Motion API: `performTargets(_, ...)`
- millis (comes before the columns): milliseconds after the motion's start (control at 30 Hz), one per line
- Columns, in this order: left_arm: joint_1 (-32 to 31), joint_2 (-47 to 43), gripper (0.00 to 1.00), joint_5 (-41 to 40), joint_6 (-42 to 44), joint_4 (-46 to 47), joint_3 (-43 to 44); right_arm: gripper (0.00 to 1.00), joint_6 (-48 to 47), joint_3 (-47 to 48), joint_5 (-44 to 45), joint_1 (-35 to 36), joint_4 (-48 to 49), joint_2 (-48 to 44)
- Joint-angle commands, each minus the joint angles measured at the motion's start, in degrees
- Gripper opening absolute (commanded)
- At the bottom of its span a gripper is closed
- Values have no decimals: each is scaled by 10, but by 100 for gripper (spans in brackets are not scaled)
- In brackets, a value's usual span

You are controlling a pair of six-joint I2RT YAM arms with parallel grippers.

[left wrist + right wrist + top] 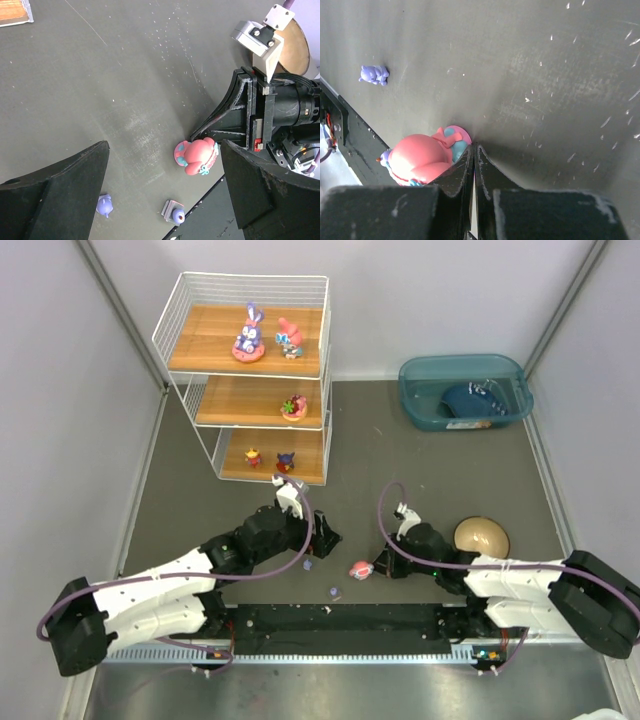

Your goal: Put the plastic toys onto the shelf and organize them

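- We find the shelf (312, 390) at the far left of the tabletop (450, 470), upright, with toys on all three boards.
- Top board: a purple rabbit toy (249, 336) on a round pink base, and a pink-eared toy (290, 338) just beside it to the right.
- Middle board: one small pink-based toy (294, 407) near the right end.
- Bottom board: two tiny toys, one red (253, 457) and one purple (286, 460), set apart.
- The left tool (165, 150) hovers in front of the shelf, its jaws wide apart and holding nothing.
- Two tiny purple toys lie loose on the tabletop near the front edge, one (104, 205) left of the other (175, 215).
- A pink toy (196, 156) lies on its side on the tabletop between the two arms, not yet shelved.
- The right tool (474, 150) has its jaws fully closed and grips nothing; its tips sit low, right against the pink toy's base.
- A tan bowl (482, 536) rests just behind the right arm.
- A teal bin (415, 405) at the far right holds a dark blue item (470, 400).
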Motion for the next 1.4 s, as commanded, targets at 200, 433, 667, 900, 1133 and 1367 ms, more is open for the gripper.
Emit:
performTargets(200,-1,16,98,10,4,30,14,0,1,-26,-10,26,-44,0)
performTargets(433,-1,14,98,13,2,31,10,0,7,-25,-7,49,-30,4)
performTargets(667,-1,6,97,12,1,31,5,0,21,-21,-5,77,10,46)
performTargets(900,-1,0,97,11,3,30,1,0,22,-10,3,93,7,60)
performTargets(1133,-1,-18,97,5,27,12,-1,0,62,-29,119,93,-112,-72)
performTargets(1367,-3,-56,93,93,86,77,-39,0,81,-26,192,82,-233,-234)
